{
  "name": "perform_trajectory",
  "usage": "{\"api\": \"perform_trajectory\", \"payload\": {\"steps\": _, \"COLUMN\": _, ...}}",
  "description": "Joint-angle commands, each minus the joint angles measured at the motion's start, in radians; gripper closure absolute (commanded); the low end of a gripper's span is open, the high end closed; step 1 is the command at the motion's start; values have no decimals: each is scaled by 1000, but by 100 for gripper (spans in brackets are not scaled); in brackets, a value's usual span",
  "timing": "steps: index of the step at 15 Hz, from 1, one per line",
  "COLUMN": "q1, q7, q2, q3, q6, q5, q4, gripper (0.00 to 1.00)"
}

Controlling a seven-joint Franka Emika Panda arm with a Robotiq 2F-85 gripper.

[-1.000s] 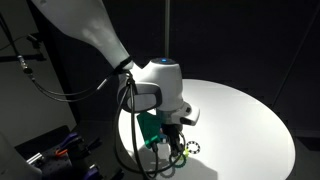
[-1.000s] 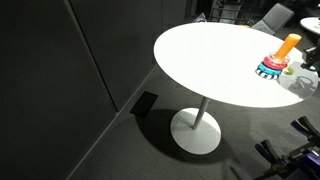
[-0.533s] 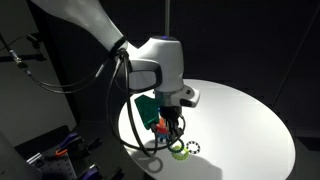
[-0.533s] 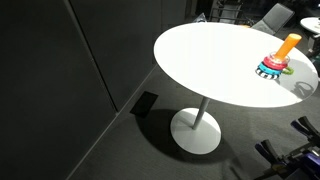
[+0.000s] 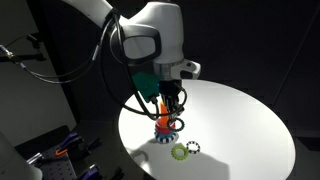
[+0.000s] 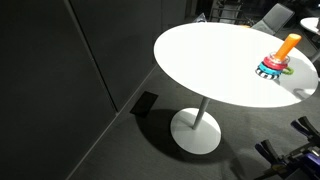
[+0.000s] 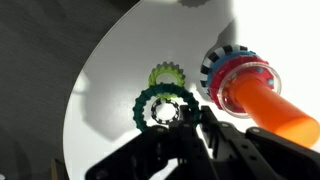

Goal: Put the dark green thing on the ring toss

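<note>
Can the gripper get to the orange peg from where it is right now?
Probably yes. The gripper, shut on the dark green ring, hangs near the orange peg's top with nothing between them; the light green ring lies aside.

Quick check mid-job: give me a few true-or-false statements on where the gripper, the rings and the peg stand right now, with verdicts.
1. The gripper holds the dark green ring. True.
2. The dark green ring sits on the orange peg. False: it is in the gripper, off the peg.
3. The yellow-green ring lies flat on the round white table. True.
4. The orange peg has tipped onto its side. False: it stands upright, with coloured rings around its foot.
</note>
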Motion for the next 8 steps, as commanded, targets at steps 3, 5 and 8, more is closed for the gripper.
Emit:
{"api": "perform_trajectory", "payload": {"steps": 3, "q1": 26, "q7": 22, "q2": -86, "q3": 13, "q6": -105, "q5": -2, "q4": 37, "gripper": 94}}
{"api": "perform_trajectory", "payload": {"steps": 5, "q1": 38, "q7": 34, "q2": -96, "q3": 22, "q6": -128, "q5": -3, "q4": 50, "gripper": 94}}
{"api": "perform_trajectory", "payload": {"steps": 8, "q1": 57, "q7": 63, "q2": -96, "q3": 38, "q6": -149, "q5": -6, "q4": 70, "gripper": 94}}
